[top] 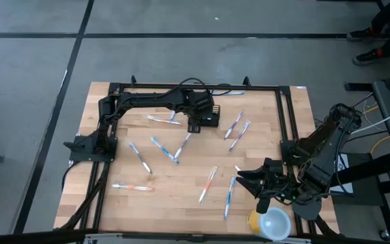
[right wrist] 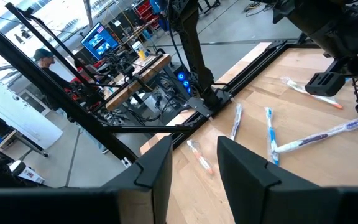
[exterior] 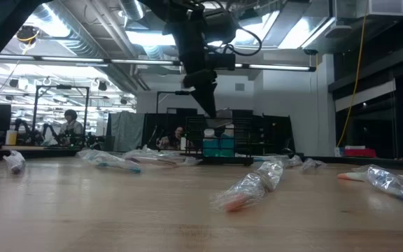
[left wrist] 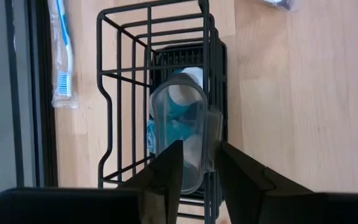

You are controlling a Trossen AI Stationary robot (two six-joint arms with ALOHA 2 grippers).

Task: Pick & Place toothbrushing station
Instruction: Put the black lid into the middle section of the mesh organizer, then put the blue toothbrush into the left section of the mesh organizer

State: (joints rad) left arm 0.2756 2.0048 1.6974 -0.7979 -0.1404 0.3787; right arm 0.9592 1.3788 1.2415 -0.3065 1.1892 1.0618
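Observation:
The black wire holder point(top: 210, 116) stands on the table at the far middle, and also shows in the low view point(exterior: 219, 140) and the left wrist view point(left wrist: 123, 74). Something teal and white point(exterior: 219, 147) lies inside it. My left gripper point(left wrist: 199, 152) hangs right above the holder point(top: 196, 120), shut on a clear plastic piece. My right gripper point(top: 246, 181) is open and empty near the table's right front point(right wrist: 194, 149). Wrapped toothbrushes point(top: 139, 157) lie scattered on the wood. My left gripper pinches the clear piece between its two fingers point(left wrist: 166, 177), on the piece's long sides near its upper end point(left wrist: 194, 168). The fingers come from above, pointing down. The piece hangs below them, its rounded lower end point(left wrist: 179, 87) reaching down into the holder.
Several wrapped toothbrushes lie across the table's middle point(top: 208, 183), front right point(top: 230, 196) and left point(top: 132, 186), with two right of the holder point(top: 237, 129). A yellow cup with a pale lid point(top: 269, 222) stands at the front right edge. A black frame point(top: 283, 115) borders the table.

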